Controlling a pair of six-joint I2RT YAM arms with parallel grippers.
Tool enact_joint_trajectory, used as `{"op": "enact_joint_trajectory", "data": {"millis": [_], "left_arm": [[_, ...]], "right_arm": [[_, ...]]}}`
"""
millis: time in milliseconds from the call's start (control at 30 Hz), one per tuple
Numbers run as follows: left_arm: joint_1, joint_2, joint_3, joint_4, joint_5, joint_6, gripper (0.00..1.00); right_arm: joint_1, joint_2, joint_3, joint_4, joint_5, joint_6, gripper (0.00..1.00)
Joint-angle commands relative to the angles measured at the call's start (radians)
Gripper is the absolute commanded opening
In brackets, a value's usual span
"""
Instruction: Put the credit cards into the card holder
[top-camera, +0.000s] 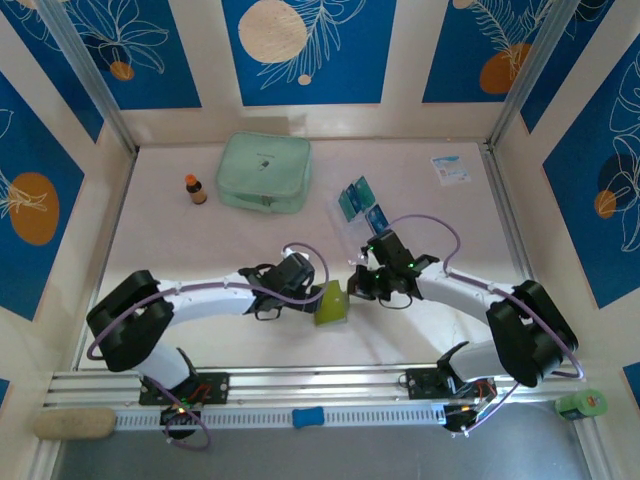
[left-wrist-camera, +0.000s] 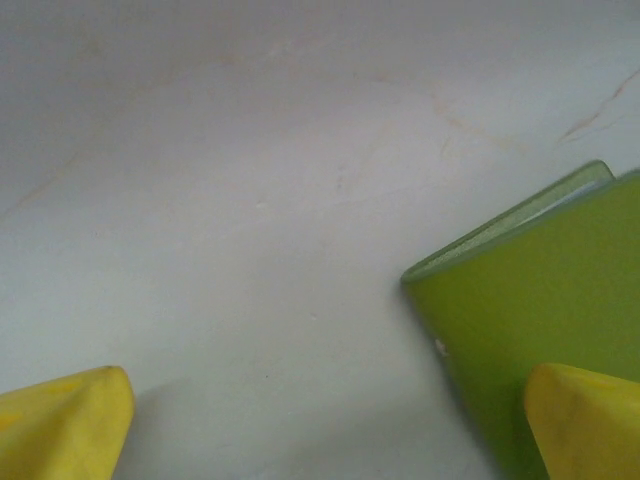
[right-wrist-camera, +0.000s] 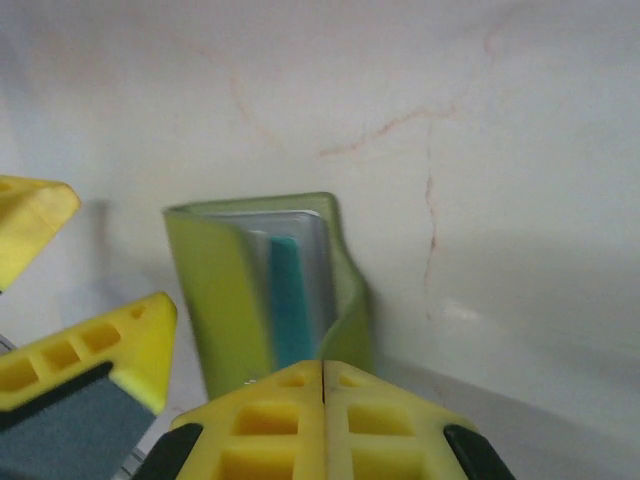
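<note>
Card holder (top-camera: 332, 303) sits on the white table (top-camera: 200, 240) between the two claws, standing partly open. The right wrist view shows its olive-green cover (right-wrist-camera: 215, 300) folded open, with a teal card (right-wrist-camera: 291, 318) upright in the inner sleeve.

Left gripper (left-wrist-camera: 320, 430) is spread wide. One yellow fingertip (left-wrist-camera: 585, 425) lies over the card holder's green face (left-wrist-camera: 540, 300), whether touching I cannot tell. The other fingertip (left-wrist-camera: 60, 425) is over bare table, well apart from the holder. Nothing is pinched.

Right gripper (right-wrist-camera: 322, 420) has its jaws pressed together, seam closed, with the tips right at the holder's near edge. I cannot tell if they touch it.

Loose credit cards (top-camera: 358, 200) lie fanned on the table beyond the card holder, on the far side of the right gripper (top-camera: 356, 284). A mint zip pouch (top-camera: 265, 172) and a small brown bottle (top-camera: 195, 189) sit further back left of the holder. A white-blue packet (top-camera: 450, 169) sits back right.
</note>
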Motion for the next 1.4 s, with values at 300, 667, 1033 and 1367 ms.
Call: {"op": "enact_joint_trajectory", "data": {"millis": [300,667,1033,1367], "left_arm": [[0.011,0.059,0.068,-0.001,0.06,0.112,1.0],[0.011,0.13,0.089,-0.014,0.052,0.135,1.0],[0.009,0.151,0.081,-0.028,0.043,0.124,1.0],[0.009,0.156,0.075,-0.026,0.042,0.12,1.0]], "right_arm": [[-0.006,-0.005,0.012,0.02,-0.011,-0.017,0.0],[-0.006,-0.009,0.011,0.041,-0.044,-0.031,0.0],[0.004,0.034,0.013,0.076,-0.081,-0.039,0.0],[0.027,0.075,-0.012,0.112,-0.084,-0.026,0.0]]}}
